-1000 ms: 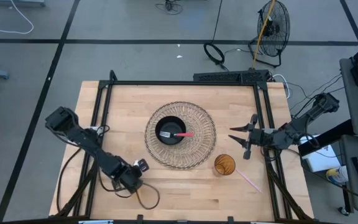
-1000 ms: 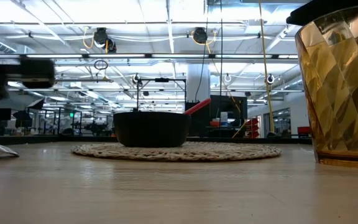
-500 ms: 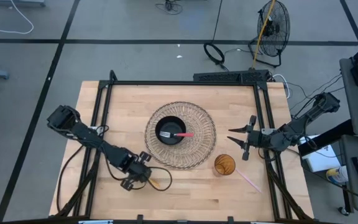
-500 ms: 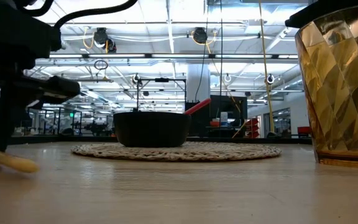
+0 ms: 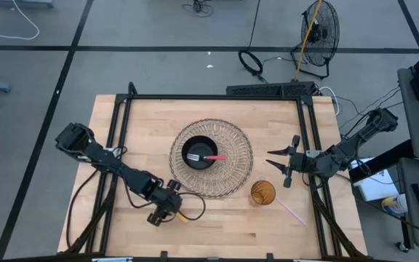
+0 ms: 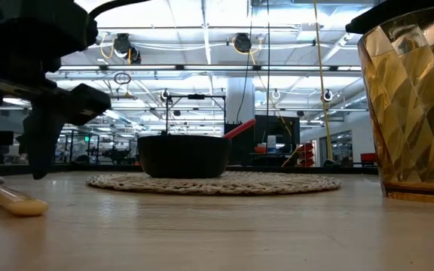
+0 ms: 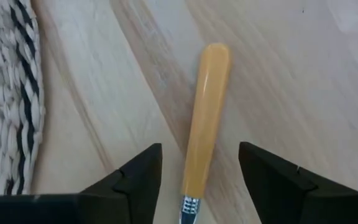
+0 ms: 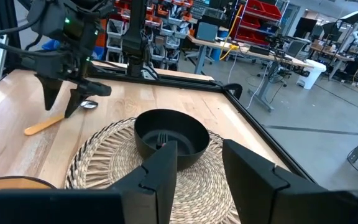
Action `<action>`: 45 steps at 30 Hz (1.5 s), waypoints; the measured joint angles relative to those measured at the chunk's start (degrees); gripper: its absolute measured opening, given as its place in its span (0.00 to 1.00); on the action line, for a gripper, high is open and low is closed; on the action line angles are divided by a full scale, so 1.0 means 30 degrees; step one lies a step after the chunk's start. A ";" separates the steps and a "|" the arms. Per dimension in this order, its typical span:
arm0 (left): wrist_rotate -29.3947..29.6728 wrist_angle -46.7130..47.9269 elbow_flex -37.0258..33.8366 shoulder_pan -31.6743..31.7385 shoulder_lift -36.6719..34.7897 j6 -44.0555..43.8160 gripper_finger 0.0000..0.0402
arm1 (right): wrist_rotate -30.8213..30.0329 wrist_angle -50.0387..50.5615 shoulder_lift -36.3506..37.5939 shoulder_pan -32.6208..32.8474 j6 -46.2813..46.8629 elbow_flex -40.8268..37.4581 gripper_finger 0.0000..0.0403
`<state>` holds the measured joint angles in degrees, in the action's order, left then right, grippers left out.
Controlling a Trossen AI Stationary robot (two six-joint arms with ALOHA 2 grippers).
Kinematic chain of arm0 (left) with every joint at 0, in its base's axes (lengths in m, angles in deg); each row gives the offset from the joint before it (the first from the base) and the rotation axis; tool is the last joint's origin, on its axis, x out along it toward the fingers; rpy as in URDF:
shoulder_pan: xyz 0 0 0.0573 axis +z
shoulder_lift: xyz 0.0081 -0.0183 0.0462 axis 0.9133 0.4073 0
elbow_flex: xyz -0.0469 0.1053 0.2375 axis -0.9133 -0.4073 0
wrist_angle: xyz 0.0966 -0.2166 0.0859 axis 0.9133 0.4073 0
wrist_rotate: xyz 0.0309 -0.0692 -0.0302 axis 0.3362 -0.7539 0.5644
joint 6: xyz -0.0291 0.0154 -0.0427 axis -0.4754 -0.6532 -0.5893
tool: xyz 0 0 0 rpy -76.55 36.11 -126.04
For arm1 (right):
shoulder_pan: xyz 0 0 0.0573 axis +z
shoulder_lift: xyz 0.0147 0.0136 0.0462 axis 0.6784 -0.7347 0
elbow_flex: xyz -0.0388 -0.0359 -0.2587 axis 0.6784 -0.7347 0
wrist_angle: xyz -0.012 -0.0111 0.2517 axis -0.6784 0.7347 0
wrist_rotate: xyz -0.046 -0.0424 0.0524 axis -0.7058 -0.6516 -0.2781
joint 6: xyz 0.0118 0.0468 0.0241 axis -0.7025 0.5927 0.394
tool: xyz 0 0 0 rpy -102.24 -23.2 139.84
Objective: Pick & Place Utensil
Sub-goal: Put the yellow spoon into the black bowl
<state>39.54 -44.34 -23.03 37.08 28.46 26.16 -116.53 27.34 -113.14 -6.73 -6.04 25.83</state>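
Two arms, high view: the left pincer (image 5: 167,209) is at the lower middle-left of the frame, over the wooden tabletop (image 5: 144,138), just below the lower left edge of the woven mat (image 5: 211,158); the right pincer (image 5: 281,164) hangs at the right of the frame, well apart from the mat.
Bowl, high view: a black bowl (image 5: 200,153) sits in the middle of the mat and a red-handled fork (image 5: 211,156) lies in it.
Other things, high view: an amber glass (image 5: 262,193) stands at the lower right of the mat and a pink utensil (image 5: 291,211) lies to its lower right.
Low view: the left pincer (image 6: 45,162) is at the left of the frame, its fingers pointing down, and the yellow-handled utensil (image 6: 12,199) lies flat on the tabletop at the lower left, just beside it.
Left wrist view: the two fingers (image 7: 138,180) stand wide apart at the bottom of the frame; the yellow handle lies on the wood between them, and neither finger touches it.
Right wrist view: the fingers (image 8: 160,171) are apart with nothing between them, at the bottom of the frame, with the bowl farther off.
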 joint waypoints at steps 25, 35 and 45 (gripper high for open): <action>0.1041 -0.0227 0.0080 -0.0379 0.2280 0.0294 0.16 | -0.0015 0.0272 -0.0022 0.0000 0.0125 -0.0007 0.32; 0.0831 -0.0297 0.0008 0.0180 0.2093 -0.0796 0.16 | -0.0022 0.0143 -0.0017 0.0000 0.0083 -0.0007 0.32; 0.1442 -0.0990 -0.0116 0.0945 0.0652 -0.0474 0.15 | -0.0015 0.0131 -0.0015 0.0000 0.0132 -0.0007 0.32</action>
<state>43.86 -47.31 -23.38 39.92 30.42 24.74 -116.57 27.73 -113.19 -6.73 -5.64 25.81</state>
